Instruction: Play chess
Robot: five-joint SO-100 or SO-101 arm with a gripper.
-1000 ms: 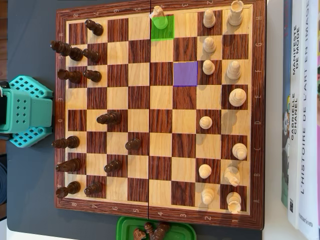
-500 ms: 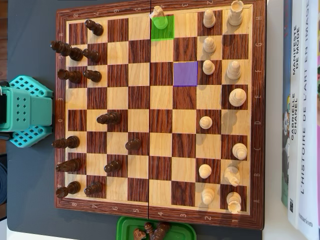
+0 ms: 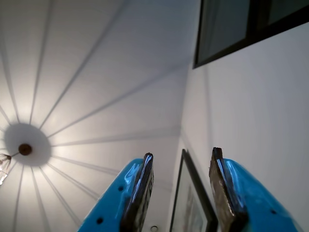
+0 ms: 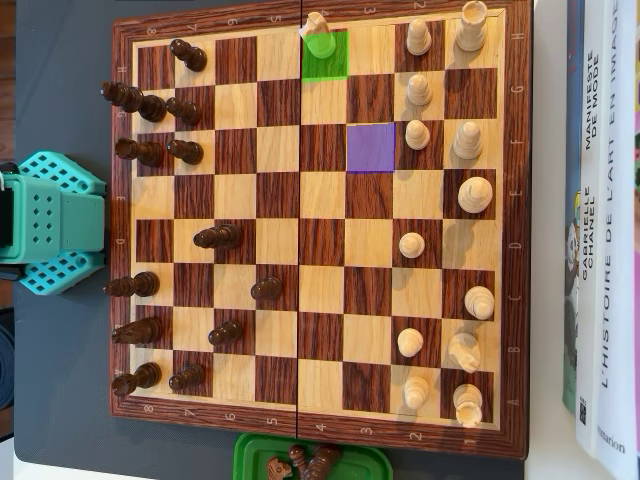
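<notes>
My gripper point(image 3: 181, 193) is spread, empty, pointing at the ceiling. That light knight point(image 4: 320, 42) on the green square at the chessboard's point(image 4: 318, 430) top edge looks light and tippy, so I'd pinch its narrow neck.

Overhead sharp, evenly lit; wrist view dim, ceiling lamp point(image 3: 24, 149) glare

Dark mat point(image 4: 60, 400) — chessboard point(image 4: 318, 432), green tray point(image 4: 250, 455), books point(image 4: 600, 230)

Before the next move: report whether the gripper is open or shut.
Open. In the wrist view the gripper points at the ceiling; its two blue fingers stand apart, with nothing between them.
</notes>
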